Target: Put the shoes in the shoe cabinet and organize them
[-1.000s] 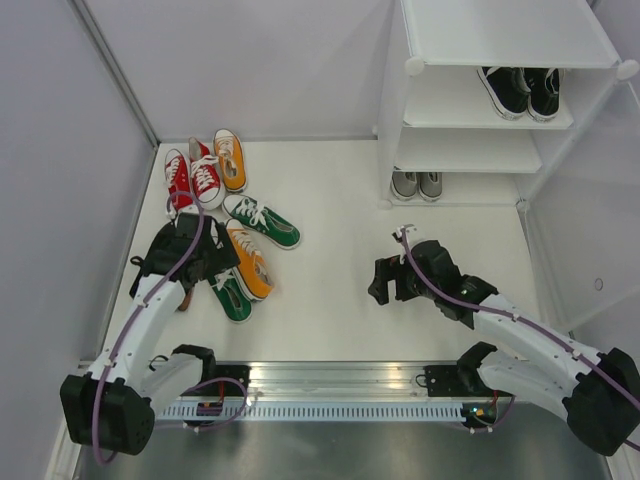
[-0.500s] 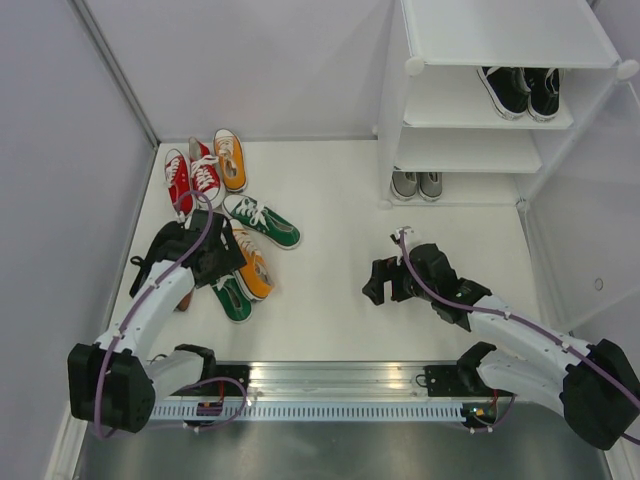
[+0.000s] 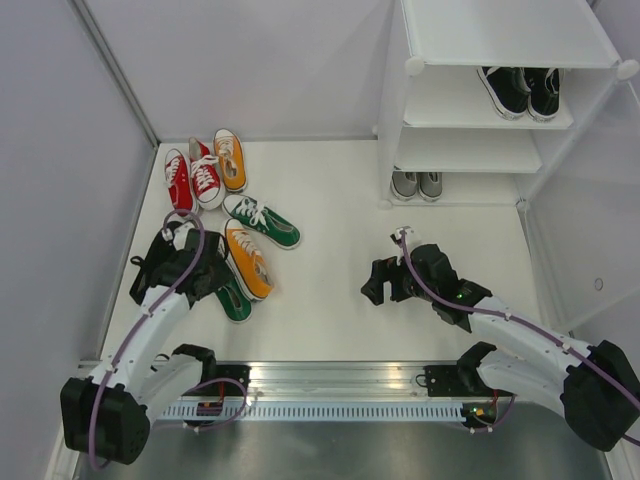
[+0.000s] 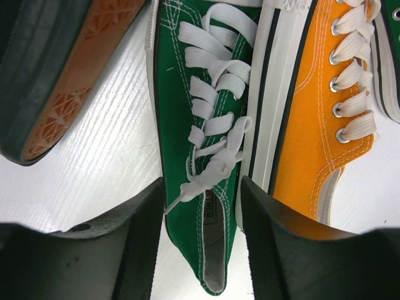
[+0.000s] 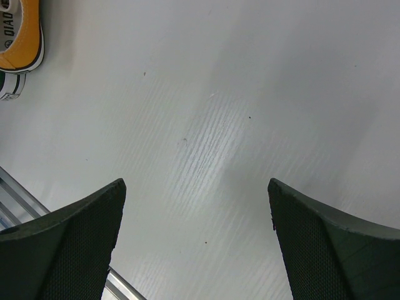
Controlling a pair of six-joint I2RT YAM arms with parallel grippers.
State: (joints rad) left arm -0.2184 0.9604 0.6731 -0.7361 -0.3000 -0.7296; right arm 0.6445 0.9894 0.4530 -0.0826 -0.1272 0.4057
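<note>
Top external, cabinet (image 3: 505, 32) holding black pair (image 3: 521, 90)

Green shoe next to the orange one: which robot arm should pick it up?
Left. The left arm has its open jaws on either side of the green shoe, at its heel end. The right arm holds its open jaws over bare white surface, apart from the shoes.

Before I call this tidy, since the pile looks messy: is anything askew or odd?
Yes. At left, the orange shoes and green shoes lie split from their mates. Beside the near green shoe, what looks like a dark shoe lies tipped, sole showing. The shelved black pair and grey pair sit straight.
</note>
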